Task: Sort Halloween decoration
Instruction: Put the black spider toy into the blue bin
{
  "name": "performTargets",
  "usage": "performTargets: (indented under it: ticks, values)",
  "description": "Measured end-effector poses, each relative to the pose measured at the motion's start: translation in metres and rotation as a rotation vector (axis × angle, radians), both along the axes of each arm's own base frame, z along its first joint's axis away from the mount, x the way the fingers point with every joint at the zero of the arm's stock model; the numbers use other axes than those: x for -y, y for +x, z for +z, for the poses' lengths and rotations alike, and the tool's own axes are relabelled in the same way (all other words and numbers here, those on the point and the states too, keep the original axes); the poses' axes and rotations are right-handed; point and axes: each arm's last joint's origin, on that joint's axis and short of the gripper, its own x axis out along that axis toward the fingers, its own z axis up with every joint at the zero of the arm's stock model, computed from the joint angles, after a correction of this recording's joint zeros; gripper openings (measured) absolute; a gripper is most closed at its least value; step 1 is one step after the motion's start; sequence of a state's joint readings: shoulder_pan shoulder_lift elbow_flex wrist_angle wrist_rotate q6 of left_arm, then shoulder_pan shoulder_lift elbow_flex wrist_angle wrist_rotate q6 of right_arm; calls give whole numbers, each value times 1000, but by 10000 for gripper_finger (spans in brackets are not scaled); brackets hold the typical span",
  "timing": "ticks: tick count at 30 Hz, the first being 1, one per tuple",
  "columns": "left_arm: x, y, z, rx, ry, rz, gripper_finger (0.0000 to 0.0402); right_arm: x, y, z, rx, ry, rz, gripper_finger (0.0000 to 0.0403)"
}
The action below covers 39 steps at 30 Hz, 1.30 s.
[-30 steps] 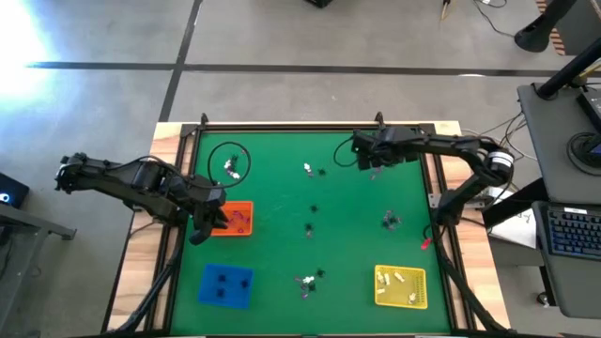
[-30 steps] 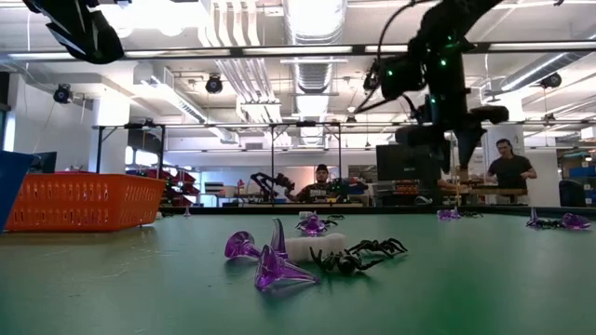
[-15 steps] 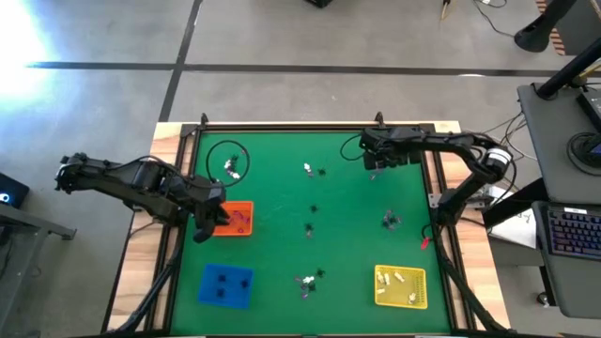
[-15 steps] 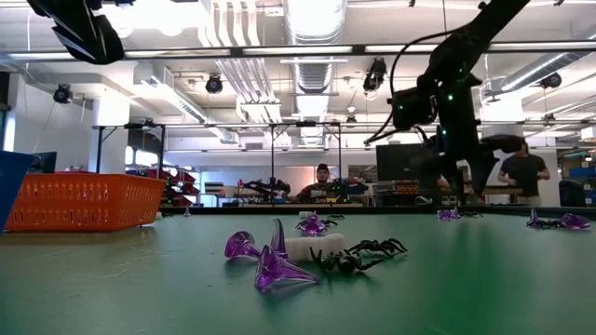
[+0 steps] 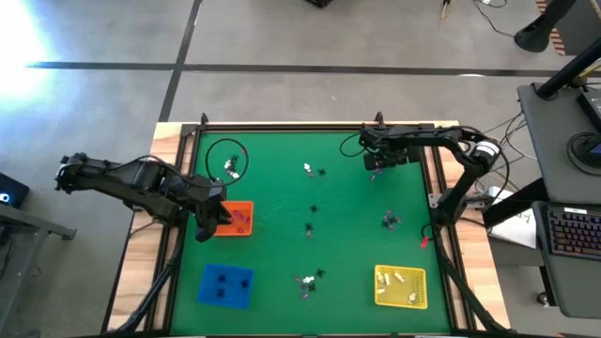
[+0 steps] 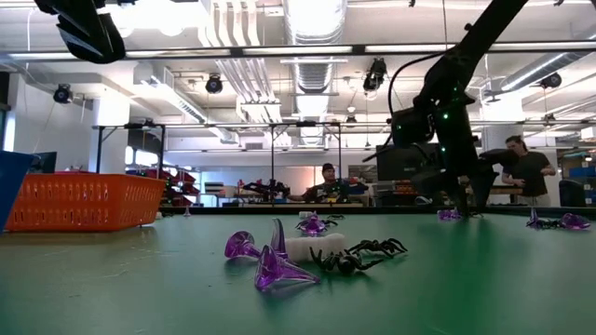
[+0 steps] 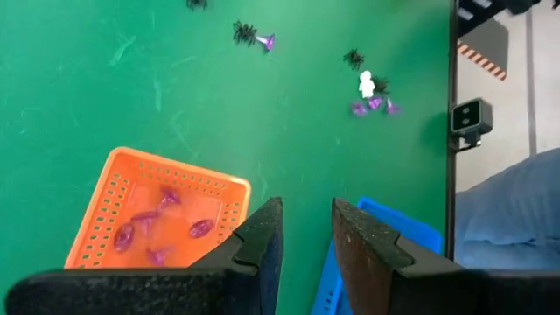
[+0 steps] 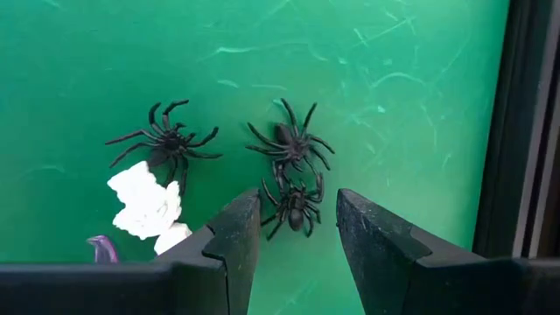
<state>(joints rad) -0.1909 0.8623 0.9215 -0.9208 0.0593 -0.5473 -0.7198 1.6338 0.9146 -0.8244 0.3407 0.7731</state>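
The Halloween decoration lies in small groups on the green table [image 5: 282, 253]: purple, white and black trinkets [image 6: 307, 253] near the front, others at mid-table [image 5: 310, 228]. At the far right, my right gripper [image 8: 297, 229] points down, open, its fingers on either side of a black spider [image 8: 293, 208]. Two more spiders [image 8: 290, 144] and a white trinket [image 8: 144, 208] lie beside it. My left gripper [image 7: 306, 236] hangs open and empty above the near edge of the orange tray [image 7: 157, 210], which holds several purple trinkets [image 7: 162, 229].
A blue tray [image 5: 225, 284] stands at the near left and a yellow tray [image 5: 401, 286] with pale trinkets at the near right. A black cable loop on my left arm hangs above the table at the far left. People sit in the room beyond the table.
My right gripper has come down toward the table and moved toward its right edge, stopping over the spiders at the far right, with its fingers still open. The trinkets have not moved.
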Motion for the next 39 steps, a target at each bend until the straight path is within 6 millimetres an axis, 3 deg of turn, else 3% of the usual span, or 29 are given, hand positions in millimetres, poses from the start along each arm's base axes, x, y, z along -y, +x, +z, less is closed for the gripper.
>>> performTargets:
  ticks: [6, 23, 39]
  values:
    - [0, 1, 1, 14, -7, 6, 82, 1, 1, -6, -21, 16, 13, 137]
    - [0, 1, 1, 12, -16, 16, 82, 11, -8, -5, 21, 27, -33, 13]
    - [0, 1, 1, 14, -9, 12, 82, -1, -17, 38, 131, -43, -27, 8]
